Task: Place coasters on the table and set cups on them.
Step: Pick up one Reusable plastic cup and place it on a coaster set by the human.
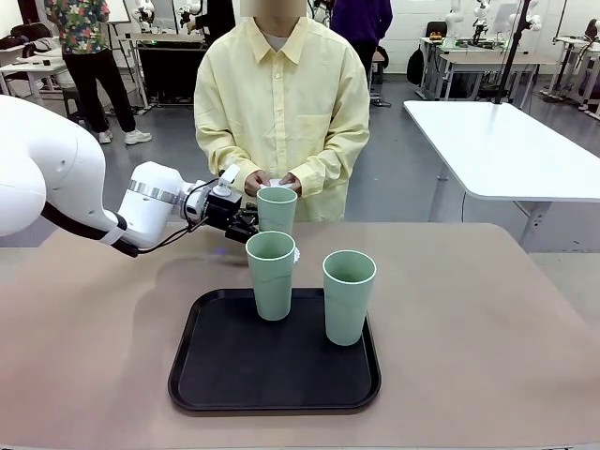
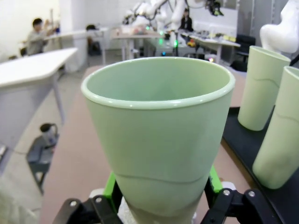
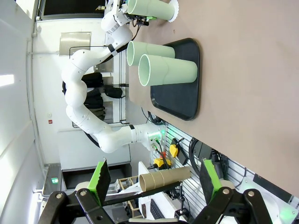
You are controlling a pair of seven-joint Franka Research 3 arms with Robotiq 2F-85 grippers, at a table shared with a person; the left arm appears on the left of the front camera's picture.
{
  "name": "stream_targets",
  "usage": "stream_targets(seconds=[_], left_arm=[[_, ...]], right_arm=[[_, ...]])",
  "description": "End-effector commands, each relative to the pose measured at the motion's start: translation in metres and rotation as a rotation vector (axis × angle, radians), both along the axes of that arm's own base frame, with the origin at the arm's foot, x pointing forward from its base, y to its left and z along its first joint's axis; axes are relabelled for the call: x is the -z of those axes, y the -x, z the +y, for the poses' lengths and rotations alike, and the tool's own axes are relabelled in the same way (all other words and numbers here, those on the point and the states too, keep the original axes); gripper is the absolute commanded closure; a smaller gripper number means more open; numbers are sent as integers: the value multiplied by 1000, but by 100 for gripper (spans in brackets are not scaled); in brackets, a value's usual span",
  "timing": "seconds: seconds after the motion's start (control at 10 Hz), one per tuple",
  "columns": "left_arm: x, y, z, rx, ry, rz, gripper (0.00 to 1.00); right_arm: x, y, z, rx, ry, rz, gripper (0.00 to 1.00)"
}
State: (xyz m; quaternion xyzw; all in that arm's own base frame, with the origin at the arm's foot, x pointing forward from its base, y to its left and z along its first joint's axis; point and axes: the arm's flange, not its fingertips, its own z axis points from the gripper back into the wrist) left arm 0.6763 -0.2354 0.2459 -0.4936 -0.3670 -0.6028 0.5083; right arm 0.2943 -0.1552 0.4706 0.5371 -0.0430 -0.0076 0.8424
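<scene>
1. L gripper [image 1: 246, 223]: green pads pressed on lower wall of far cup [image 1: 277, 208].
2. Far cup: upright on table [image 1: 487, 319], just past far edge of black tray [image 1: 187, 375]. Base sits on coaster [image 3: 175, 10]; lacy rim pokes out.
3. Near-left cup [image 1: 271, 274]: upright on tray, directly in front of far cup, hides its base in front view.
4. Near-right cup [image 1: 349, 295]: upright on tray, apart from near-left cup.
5. Person's hands [image 1: 272, 182]: just behind far cup's rim, pinching sth small and white; can't tell what.
6. R gripper [image 3: 154, 165]: fingers spread wide, nothing betw. them, well away from tray.
7. White-topped table [image 1: 506, 150]: behind, right.
</scene>
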Motion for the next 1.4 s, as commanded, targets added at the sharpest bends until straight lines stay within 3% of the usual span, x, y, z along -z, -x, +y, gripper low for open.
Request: stream_targets(seconds=[0.0,1.3], left_arm=[[3,-7,-7,19,-12,-44,16],[3,-7,-10,92,32,-79,16]], right_arm=[[-1,0,0,-3,-8,-5,0],[-1,0,0,-3,-8,-5,0]])
